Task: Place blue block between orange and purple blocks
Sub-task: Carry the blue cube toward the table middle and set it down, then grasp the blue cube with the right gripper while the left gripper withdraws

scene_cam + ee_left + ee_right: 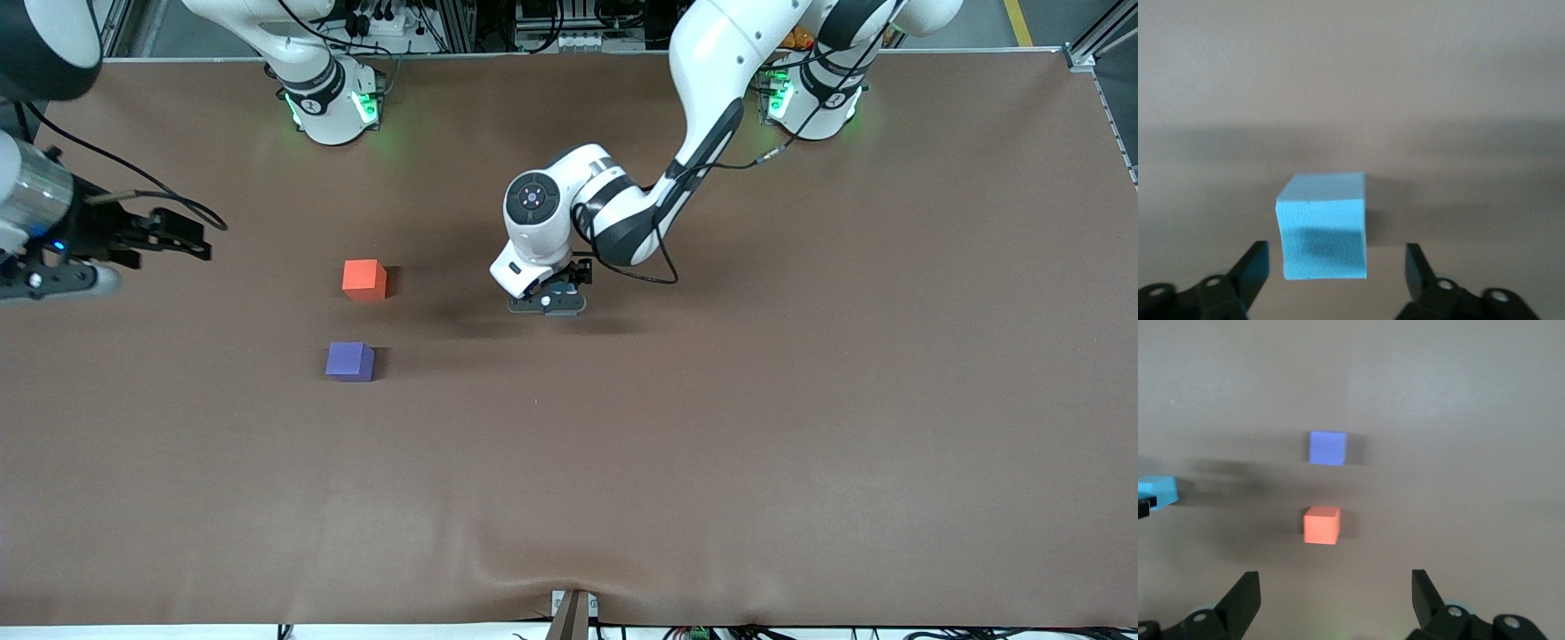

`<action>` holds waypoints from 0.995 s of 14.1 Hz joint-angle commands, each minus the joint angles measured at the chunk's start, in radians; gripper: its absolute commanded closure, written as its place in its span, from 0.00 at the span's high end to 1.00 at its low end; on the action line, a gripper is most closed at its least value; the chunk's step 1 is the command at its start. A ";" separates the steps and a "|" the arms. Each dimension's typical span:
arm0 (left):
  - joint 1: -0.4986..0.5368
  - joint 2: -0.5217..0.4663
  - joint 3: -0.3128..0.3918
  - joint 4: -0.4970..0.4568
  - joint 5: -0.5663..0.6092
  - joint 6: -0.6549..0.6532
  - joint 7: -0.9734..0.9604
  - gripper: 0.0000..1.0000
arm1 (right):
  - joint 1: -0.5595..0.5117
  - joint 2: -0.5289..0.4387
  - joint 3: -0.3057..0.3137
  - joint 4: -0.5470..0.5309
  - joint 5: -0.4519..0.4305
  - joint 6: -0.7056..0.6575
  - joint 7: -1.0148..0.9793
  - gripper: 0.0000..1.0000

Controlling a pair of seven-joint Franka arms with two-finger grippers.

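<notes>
The blue block [1323, 227] sits on the brown table below my open left gripper [1336, 259]. In the front view my left gripper [547, 303] is low over the table's middle and hides the block. The orange block [364, 279] and the purple block [349, 361] stand apart toward the right arm's end, the purple one nearer the front camera. My right gripper [197, 244] is open and empty, hovering at that end. The right wrist view shows my right gripper [1336, 583], the orange block [1322, 525], the purple block [1327, 447] and the blue block [1157, 491].
The brown cloth [711, 427] covers the whole table. A small bracket [573, 613] sits at the table's edge nearest the front camera. The arm bases [333, 102] stand along the edge farthest from that camera.
</notes>
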 commanded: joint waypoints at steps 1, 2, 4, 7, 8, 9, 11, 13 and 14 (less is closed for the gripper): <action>0.018 -0.170 0.069 -0.026 0.009 -0.048 0.009 1.00 | 0.062 0.017 0.001 -0.035 0.023 0.054 0.064 1.00; 0.043 -0.213 0.079 -0.026 0.009 -0.068 0.023 1.00 | 0.093 0.017 0.001 -0.061 0.023 0.093 0.138 1.00; 0.136 -0.277 0.082 -0.029 0.009 -0.114 0.055 1.00 | 0.192 0.035 0.001 -0.087 0.024 0.163 0.257 1.00; 0.290 -0.371 0.080 -0.032 0.009 -0.255 0.164 1.00 | 0.361 0.094 0.001 -0.087 0.026 0.262 0.432 1.00; 0.348 -0.395 0.079 -0.035 0.004 -0.296 0.236 1.00 | 0.415 0.113 0.001 -0.086 0.024 0.294 0.519 1.00; 0.399 -0.412 0.076 -0.035 -0.001 -0.324 0.296 1.00 | 0.459 0.138 0.001 -0.086 0.024 0.335 0.548 1.00; 0.475 -0.466 0.074 -0.070 -0.002 -0.405 0.382 1.00 | 0.519 0.190 0.004 -0.076 0.026 0.363 0.545 1.00; 0.535 -0.558 0.074 -0.174 -0.001 -0.447 0.480 1.00 | 0.611 0.259 0.003 -0.076 0.026 0.453 0.557 1.00; 0.564 -0.611 0.074 -0.243 0.007 -0.447 0.524 1.00 | 0.644 0.296 0.001 -0.078 0.024 0.501 0.565 1.00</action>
